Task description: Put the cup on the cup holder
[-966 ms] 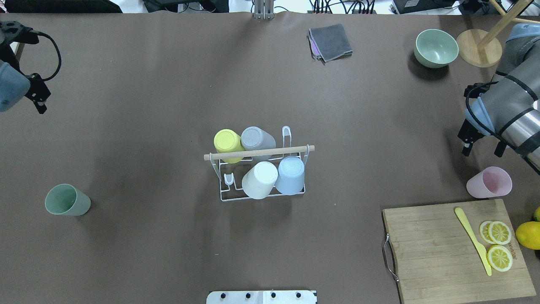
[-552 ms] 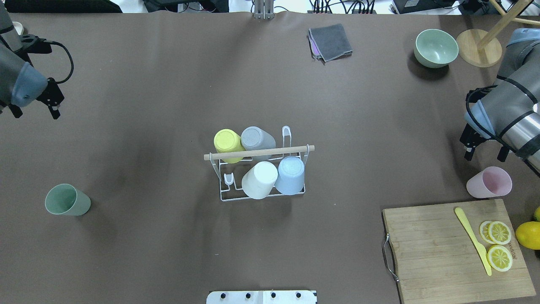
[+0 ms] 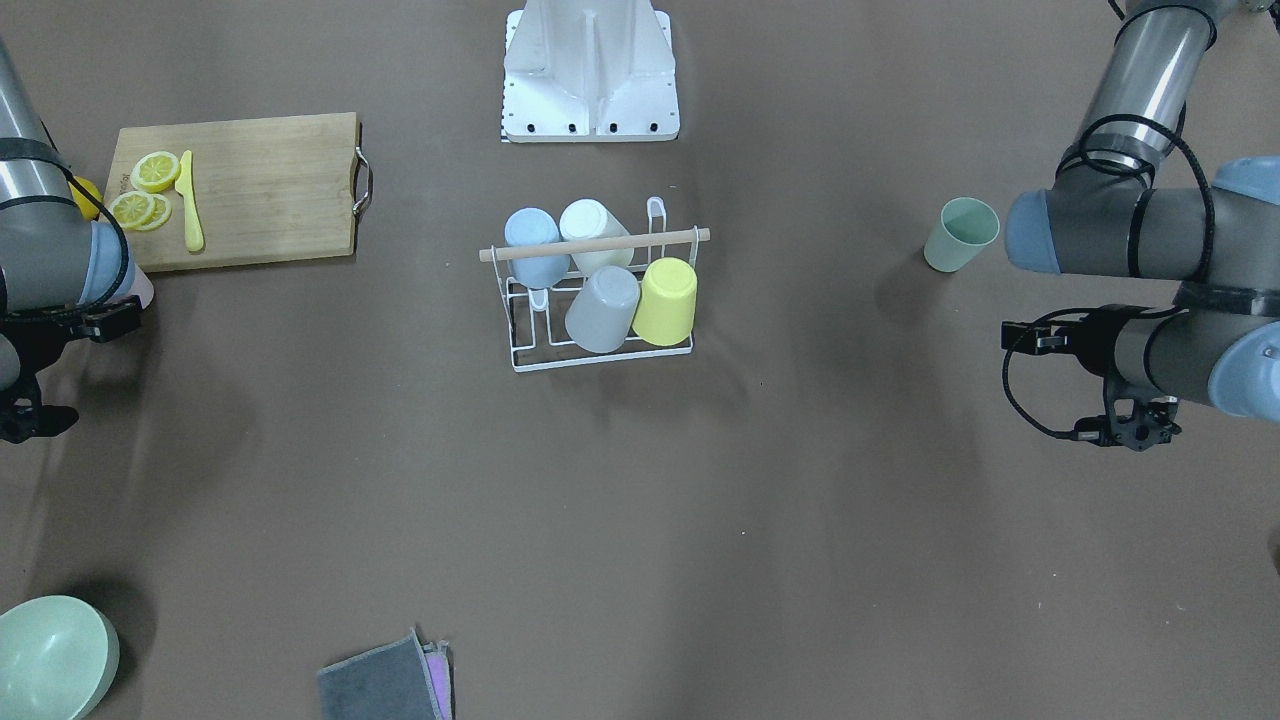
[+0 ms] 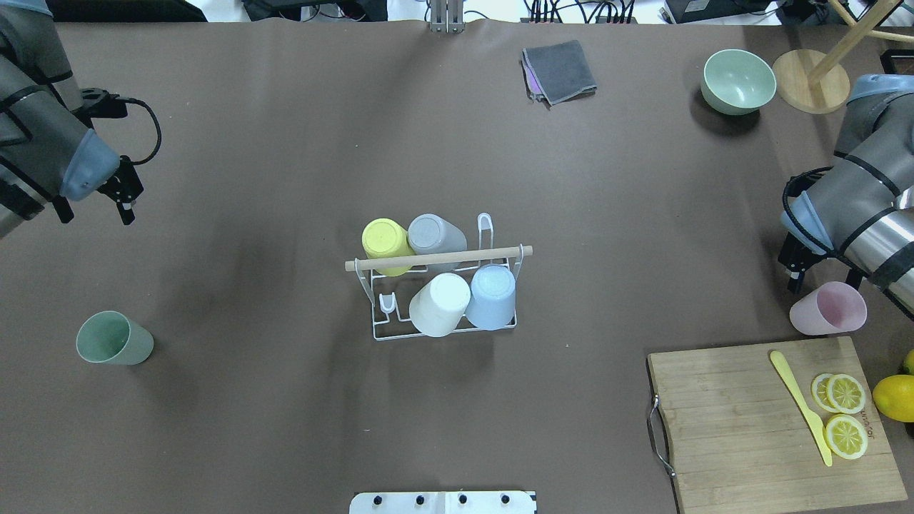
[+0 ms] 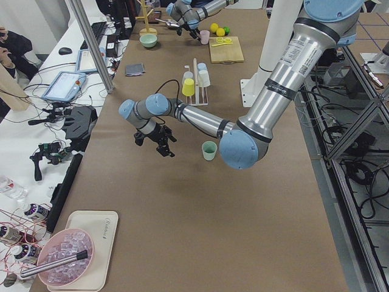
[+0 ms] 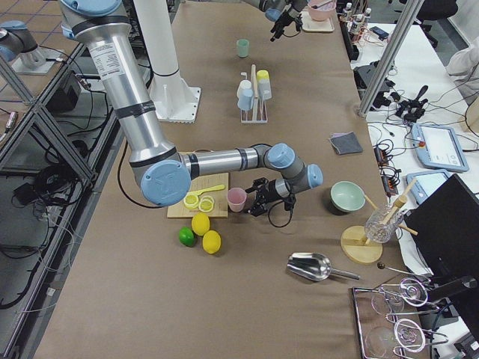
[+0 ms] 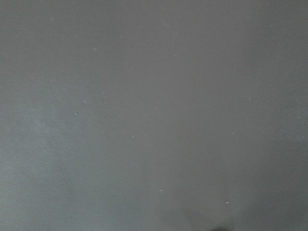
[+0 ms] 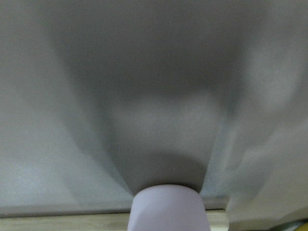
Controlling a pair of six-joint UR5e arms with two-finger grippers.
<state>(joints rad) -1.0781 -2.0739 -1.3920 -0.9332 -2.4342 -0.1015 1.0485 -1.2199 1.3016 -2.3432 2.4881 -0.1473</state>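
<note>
The cup holder [image 4: 439, 258], a white wire rack with a wooden rod, stands mid-table and holds yellow, grey, white and blue cups upside down; it also shows in the front view [image 3: 595, 243]. A green cup [image 4: 114, 338] stands on the table at the left. A pink cup [image 4: 828, 308] stands at the right, and its side shows in the right wrist view [image 8: 168, 209]. My left gripper [image 4: 93, 211] is open and empty, well beyond the green cup. My right gripper [image 4: 821, 280] is open and empty, just beyond the pink cup.
A wooden cutting board [image 4: 742, 428] with lemon slices [image 4: 845, 414] and a yellow knife [image 4: 800, 403] lies at the near right, a lemon [image 4: 896, 397] beside it. A green bowl [image 4: 738, 81], a wooden stand base [image 4: 810, 80] and a grey cloth [image 4: 559, 71] sit at the far edge.
My left gripper has moved in from the left edge, rightward and nearer. My right gripper has moved nearer, closing on the pink cup. The cups have not moved.
</note>
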